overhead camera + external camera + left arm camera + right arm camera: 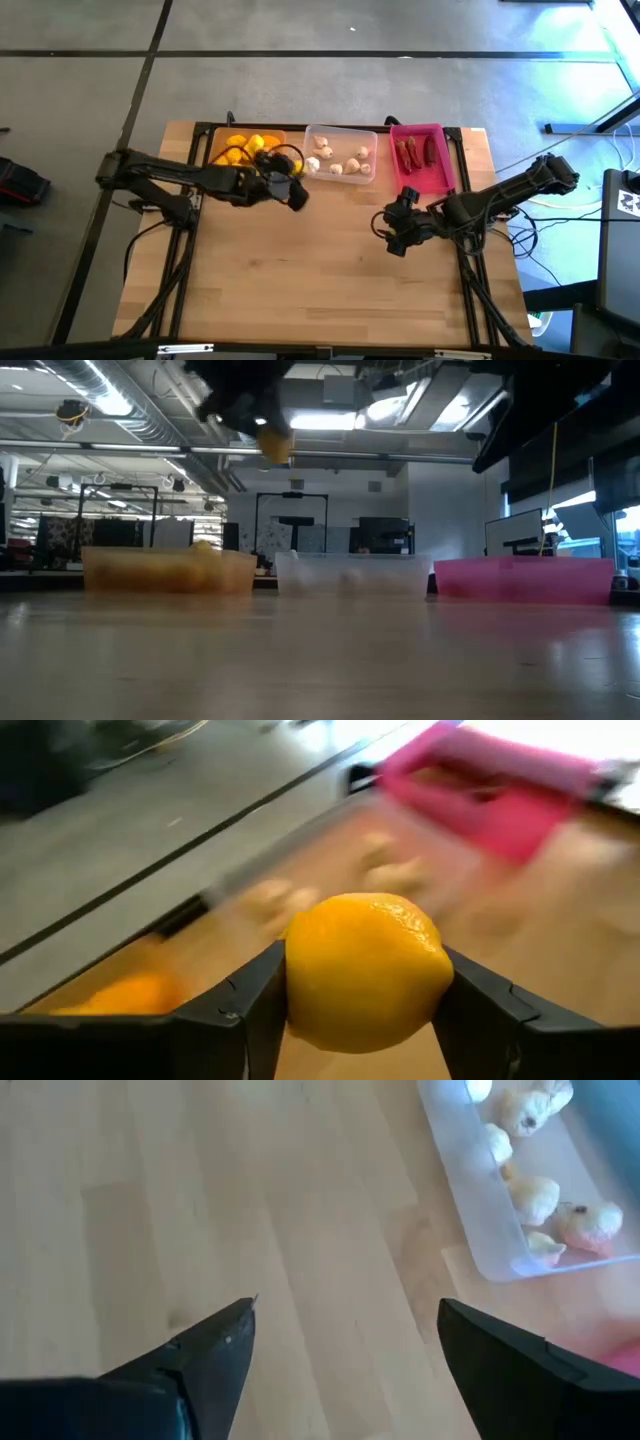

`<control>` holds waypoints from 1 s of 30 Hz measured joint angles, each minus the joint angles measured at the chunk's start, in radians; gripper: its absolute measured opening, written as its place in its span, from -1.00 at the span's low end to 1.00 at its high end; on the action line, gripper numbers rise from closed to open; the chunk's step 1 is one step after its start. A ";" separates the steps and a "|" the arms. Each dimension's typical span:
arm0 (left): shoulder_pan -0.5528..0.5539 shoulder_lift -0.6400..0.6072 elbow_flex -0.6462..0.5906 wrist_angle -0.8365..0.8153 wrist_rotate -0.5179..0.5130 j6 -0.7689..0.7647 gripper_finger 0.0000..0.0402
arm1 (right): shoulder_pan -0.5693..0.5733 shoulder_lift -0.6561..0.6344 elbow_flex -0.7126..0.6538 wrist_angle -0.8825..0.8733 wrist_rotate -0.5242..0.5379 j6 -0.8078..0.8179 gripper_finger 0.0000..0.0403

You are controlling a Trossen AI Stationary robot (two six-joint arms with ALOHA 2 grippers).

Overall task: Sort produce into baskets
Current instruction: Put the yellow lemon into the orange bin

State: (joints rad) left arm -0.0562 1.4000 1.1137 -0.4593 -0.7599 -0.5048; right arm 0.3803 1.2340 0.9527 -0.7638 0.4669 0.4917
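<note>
Along the far edge of the pale wooden desk [320,270] three shallow plastic trays stand in a row: a translucent orange tray [216,143] holding yellow lemon-like fruits [240,147], a clear whitish tray [341,132] with pale garlic-like bulbs [338,160], and a bright pink tray [441,172] with dark red chili-like pieces [417,151]. Over the orange tray's near right corner, the left end effector [365,995] hangs raised above the desk, its fingers clamped on one round yellow lemon [364,969]. Near the pink tray, over bare wood, the right end effector [348,1342] has its fingers spread wide, holding nothing
</note>
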 joint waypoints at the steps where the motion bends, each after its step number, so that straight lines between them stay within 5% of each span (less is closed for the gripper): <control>1: 0.014 -0.020 0.000 -0.059 -0.009 -0.033 -0.02 | 0.000 0.008 0.000 0.011 0.008 0.000 0.52; 12: 0.251 -0.135 -0.071 -0.528 -0.060 -0.297 -0.02 | -0.001 0.122 0.000 0.085 0.038 -0.030 0.52; 30: 0.666 -0.070 -0.274 -0.406 0.051 -0.141 -0.02 | -0.001 0.146 0.000 0.138 0.045 -0.059 0.52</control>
State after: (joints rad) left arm 0.6095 1.3295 0.8402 -0.8649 -0.7094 -0.6457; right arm 0.3790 1.3796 0.9524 -0.6258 0.5117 0.4332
